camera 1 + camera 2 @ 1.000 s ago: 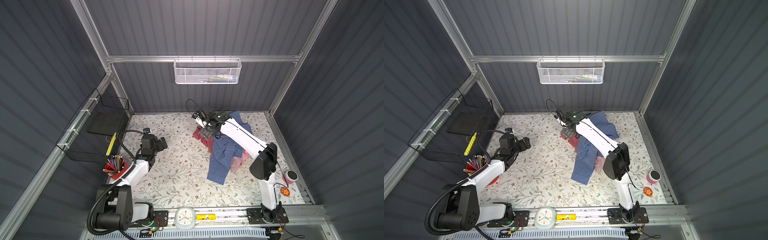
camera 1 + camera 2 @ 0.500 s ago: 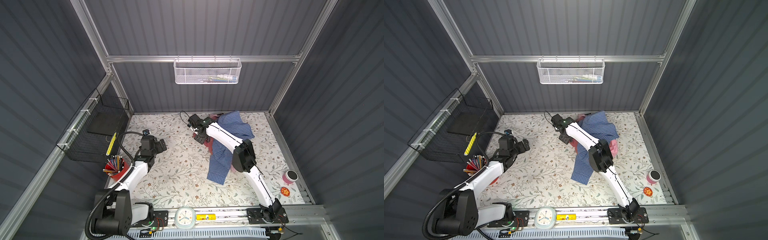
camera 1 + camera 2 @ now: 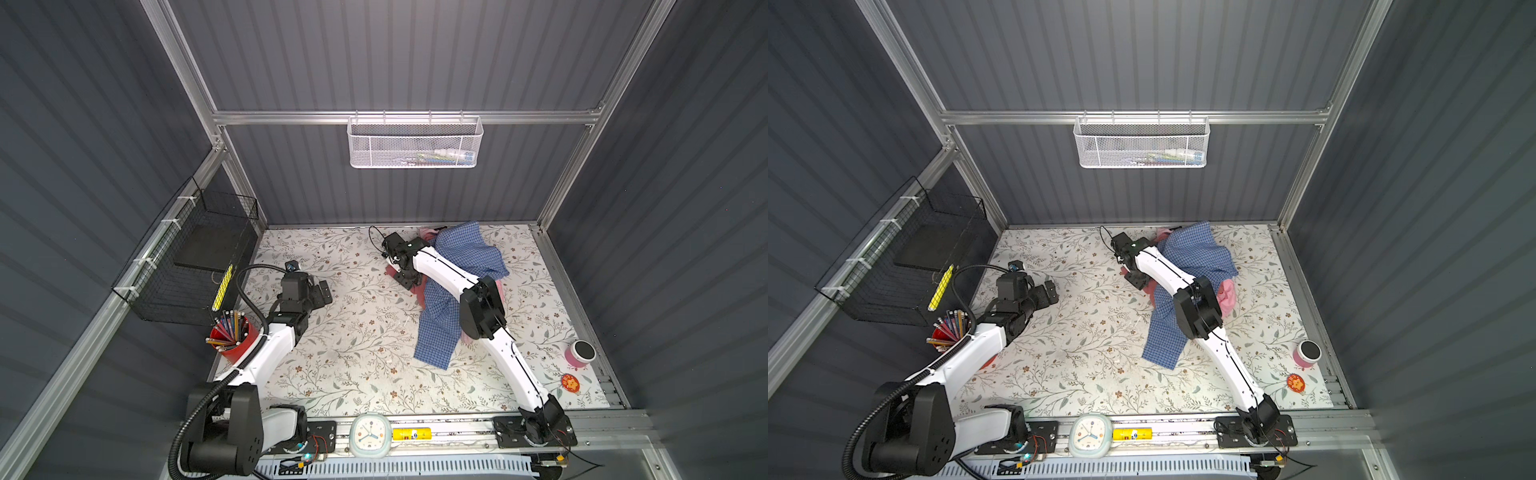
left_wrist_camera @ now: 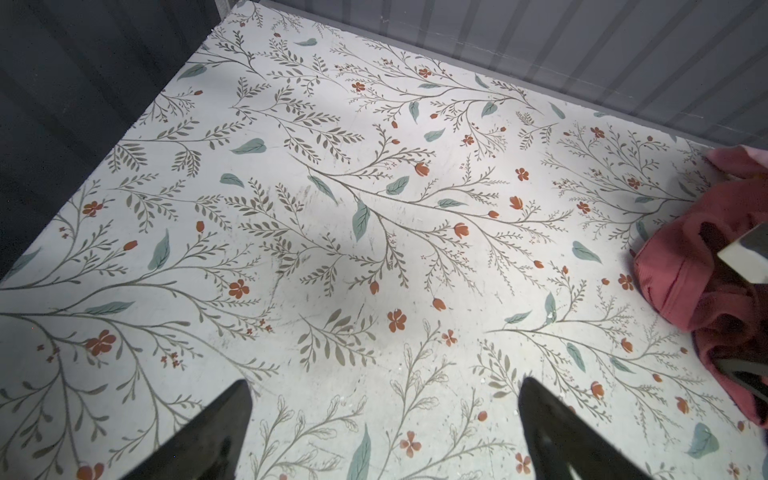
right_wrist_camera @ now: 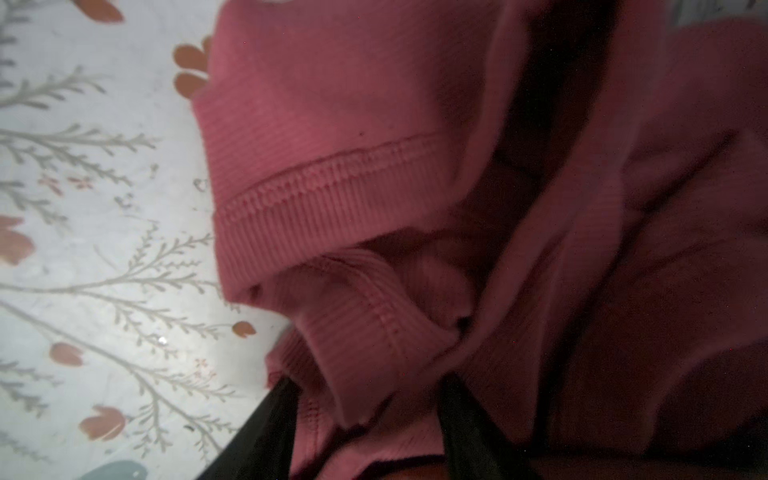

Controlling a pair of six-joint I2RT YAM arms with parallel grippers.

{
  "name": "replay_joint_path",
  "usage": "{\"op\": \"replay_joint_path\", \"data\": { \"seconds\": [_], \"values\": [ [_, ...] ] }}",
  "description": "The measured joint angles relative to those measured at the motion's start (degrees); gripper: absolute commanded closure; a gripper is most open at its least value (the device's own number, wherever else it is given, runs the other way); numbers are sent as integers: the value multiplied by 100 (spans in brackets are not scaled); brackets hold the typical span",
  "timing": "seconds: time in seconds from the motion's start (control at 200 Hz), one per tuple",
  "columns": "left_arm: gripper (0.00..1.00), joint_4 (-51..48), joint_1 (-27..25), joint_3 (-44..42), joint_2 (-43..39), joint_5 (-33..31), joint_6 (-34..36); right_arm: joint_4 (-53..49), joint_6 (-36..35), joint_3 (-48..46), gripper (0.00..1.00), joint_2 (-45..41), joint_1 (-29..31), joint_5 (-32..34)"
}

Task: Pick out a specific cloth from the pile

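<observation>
The pile (image 3: pixel 465 253) (image 3: pixel 1200 253) lies at the back right of the floral table, topped by a blue-and-white checked shirt. The cloth (image 3: pixel 390 272) (image 3: pixel 1150 289) (image 5: pixel 332 124), plain salmon-red with ribbed hems, sticks out at the pile's left edge. My right gripper (image 3: pixel 405 278) (image 3: pixel 1138 280) (image 5: pixel 368 386) is down on that edge, and a fold of the cloth fills the gap between its two fingers. In the left wrist view the cloth (image 4: pixel 681 274) shows far off. My left gripper (image 3: pixel 322 293) (image 3: pixel 1050 293) (image 4: pixel 384 386) hovers open over bare table at the left, with nothing in it.
A paler pink cloth (image 3: pixel 1227 297) peeks out at the pile's right. A red cup of pencils (image 3: pixel 232 340) and a black wire basket (image 3: pixel 195 257) stand at the left. A pink cup (image 3: pixel 579 353) and an orange disc (image 3: pixel 570 382) sit front right, a clock (image 3: pixel 370 434) at the front rail.
My right arm has folded and brought its gripper leftward and down onto the salmon-red edge, with the jaws narrowing round the fabric. The left arm has hardly moved.
</observation>
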Motion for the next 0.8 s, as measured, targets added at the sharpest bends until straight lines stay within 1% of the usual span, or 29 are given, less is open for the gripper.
{"op": "replay_joint_path", "data": {
  "seconds": [0.055, 0.13, 0.145, 0.15, 0.255, 0.3, 0.38, 0.505, 0.645, 0.795],
  "values": [
    [0, -7, 0, 0, 0, 0, 0, -15, 35, 0, 60, 0, -2, -85],
    [0, -9, 0, 0, 0, 2, 0, -48, 37, -11, 74, 2, -2, -181],
    [0, -9, 0, 0, 0, 2, 0, -55, 24, -15, 75, 2, -2, -188],
    [0, -9, 0, 0, 0, 2, -2, -55, 24, -15, 77, 2, -2, -188],
    [0, -11, 0, 0, 0, 2, -2, -101, 87, -26, 92, 2, -11, -238],
    [0, -11, 0, 0, 0, 0, -2, -101, 114, -42, 100, 0, -20, -247],
    [0, -11, 0, 0, 0, 2, -2, -33, 188, -184, 100, -90, -42, -251],
    [0, -13, 0, 0, 0, 2, -2, 179, 382, -743, 100, -505, -76, -299],
    [0, -13, 0, 0, 0, 4, -2, 481, 715, -1386, 100, -1346, -138, -428],
    [0, -26, 0, 0, 0, 24, 0, 944, 1075, -1989, 100, -2485, -245, -538]
  ]
}}
